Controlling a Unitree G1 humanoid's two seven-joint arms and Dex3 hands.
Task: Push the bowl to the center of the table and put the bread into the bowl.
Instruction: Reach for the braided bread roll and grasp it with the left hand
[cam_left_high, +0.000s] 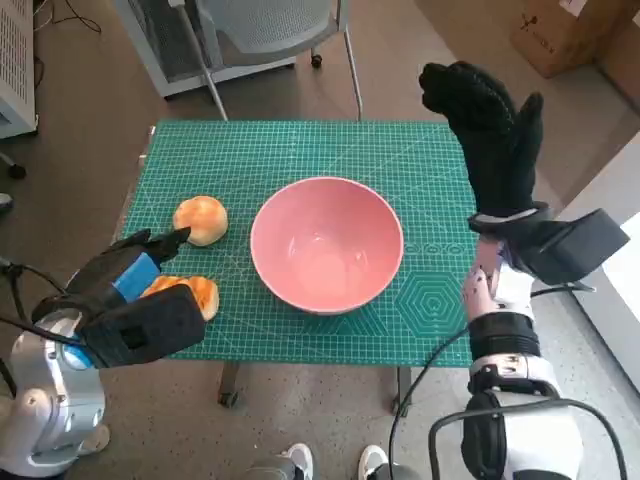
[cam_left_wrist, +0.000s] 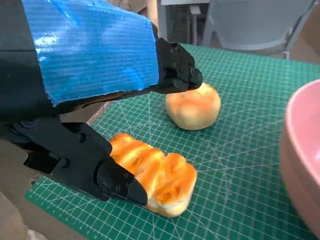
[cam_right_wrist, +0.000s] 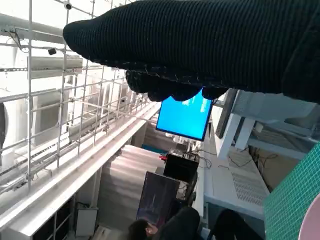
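Left hand (cam_left_high: 135, 300) low over long bread (cam_left_wrist: 155, 175), fingers spread, holding nothing. Right hand (cam_left_high: 490, 135) raised, open, empty, beside bowl (cam_left_high: 327, 243).

I see the empty pink bowl (cam_left_high: 326, 243) upright mid-mat; left of it lie a round bun (cam_left_high: 201, 219) and a glazed, ridged loaf (cam_left_high: 188, 291), apart.

No readable text — the green cutting mat (cam_left_high: 300, 160) carries only printed grid lines and hexagon outlines, and the cardboard box's (cam_left_high: 570, 35) dark marking is too blurred to read.
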